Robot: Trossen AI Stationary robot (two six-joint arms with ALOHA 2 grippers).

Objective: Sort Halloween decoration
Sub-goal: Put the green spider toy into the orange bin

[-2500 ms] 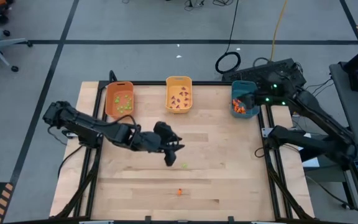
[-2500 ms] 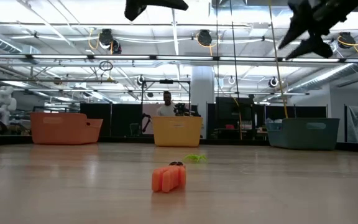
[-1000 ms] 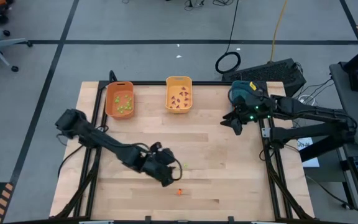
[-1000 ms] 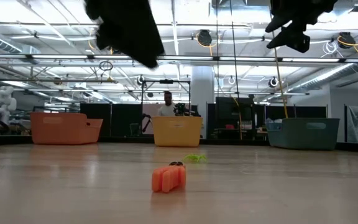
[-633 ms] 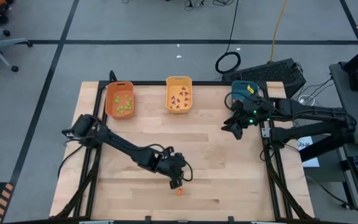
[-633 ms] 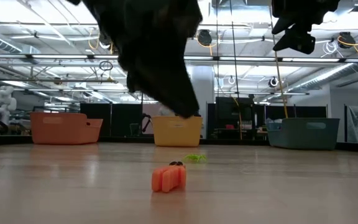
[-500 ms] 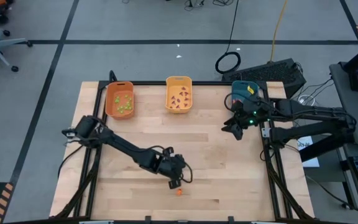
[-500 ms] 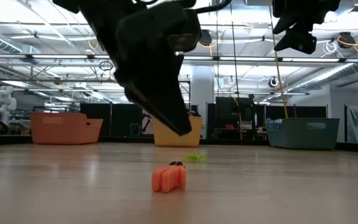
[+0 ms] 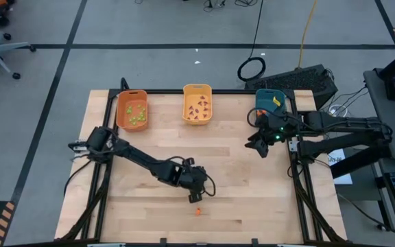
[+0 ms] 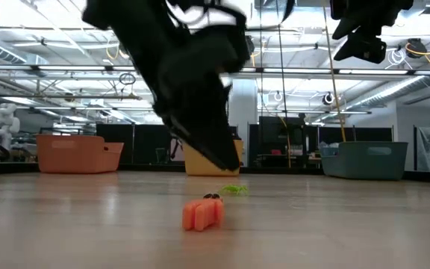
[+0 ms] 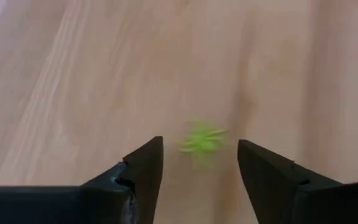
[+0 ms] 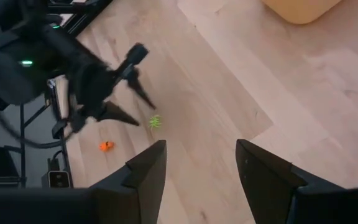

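Note:
A light green trinket (image 11: 201,142) lies on the wooden table (image 9: 252,206), seen in the left wrist view just ahead of and between my left gripper's open fingers. My left gripper (image 9: 198,193) hangs tipped downward above it, touching nothing. The low view shows its tip (image 10: 226,161) above the green trinket (image 10: 234,190). An orange trinket (image 9: 198,211) lies nearer the near edge, also seen in the low view (image 10: 202,213). My right gripper (image 9: 259,145) waits open and empty, raised near the table's right edge.
Three bins stand along the far edge: an orange bin (image 9: 132,110) with green trinkets, a yellow bin (image 9: 197,104) with purple trinkets, and a teal bin (image 9: 269,103) at the far right. Bare wood lies around the two loose trinkets.
My left gripper has come down and gone a little toward the table's near edge, ending low over the green trinket. Both loose trinkets have stayed where they were.

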